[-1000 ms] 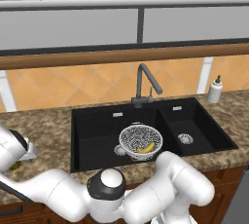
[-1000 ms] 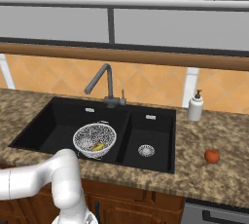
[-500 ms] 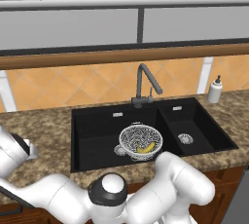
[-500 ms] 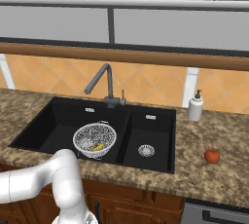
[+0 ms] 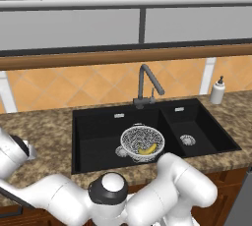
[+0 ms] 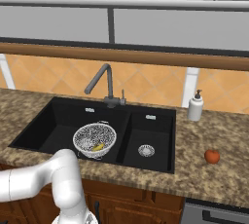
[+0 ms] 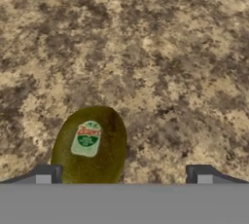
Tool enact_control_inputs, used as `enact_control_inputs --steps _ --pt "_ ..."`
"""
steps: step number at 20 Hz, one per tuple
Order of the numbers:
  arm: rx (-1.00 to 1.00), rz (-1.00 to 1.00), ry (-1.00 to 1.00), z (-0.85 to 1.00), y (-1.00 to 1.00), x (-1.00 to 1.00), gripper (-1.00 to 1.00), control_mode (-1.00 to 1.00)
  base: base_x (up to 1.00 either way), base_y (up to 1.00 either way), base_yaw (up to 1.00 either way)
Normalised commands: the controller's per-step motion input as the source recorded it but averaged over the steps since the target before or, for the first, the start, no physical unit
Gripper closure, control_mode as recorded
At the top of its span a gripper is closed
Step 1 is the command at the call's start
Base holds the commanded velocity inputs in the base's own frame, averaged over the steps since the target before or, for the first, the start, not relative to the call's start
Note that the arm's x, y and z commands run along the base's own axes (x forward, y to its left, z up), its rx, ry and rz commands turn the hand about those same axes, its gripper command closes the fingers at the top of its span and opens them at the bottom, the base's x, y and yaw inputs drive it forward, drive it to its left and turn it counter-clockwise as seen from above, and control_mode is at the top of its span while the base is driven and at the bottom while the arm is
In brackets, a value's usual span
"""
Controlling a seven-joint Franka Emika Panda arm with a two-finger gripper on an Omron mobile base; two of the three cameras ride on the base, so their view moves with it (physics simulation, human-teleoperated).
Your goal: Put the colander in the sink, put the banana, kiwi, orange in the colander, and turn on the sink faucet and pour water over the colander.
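Pincer (image 7: 124, 174): spread wide, empty, poised over the kiwi (image 7: 90, 145) for pickup
Kiwi: resting on the speckled surface (image 7: 160, 57)

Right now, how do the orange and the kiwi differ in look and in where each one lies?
The orange is round and reddish-orange; the kiwi is olive-green and oval, with a small sticker on it. The orange lies on the counter right of the sink, below the soap bottle, while the kiwi lies under the open pincer, nearer one fingertip. Both rest on speckled stone, neither in the colander.
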Motion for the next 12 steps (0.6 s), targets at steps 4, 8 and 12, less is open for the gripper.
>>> enact_control_inputs --steps 4,8,12 --pt "0.00 0.03 0.05 0.00 0.19 0.04 -1.00 -1.00 0.00 0.00 0.00" --pt "0.00 0.03 0.06 0.00 0.21 0.03 -1.00 -1.00 0.00 0.00 0.00" --pt "0.00 0.02 0.03 0.00 0.25 0.06 -1.00 -1.00 0.00 0.00 0.00"
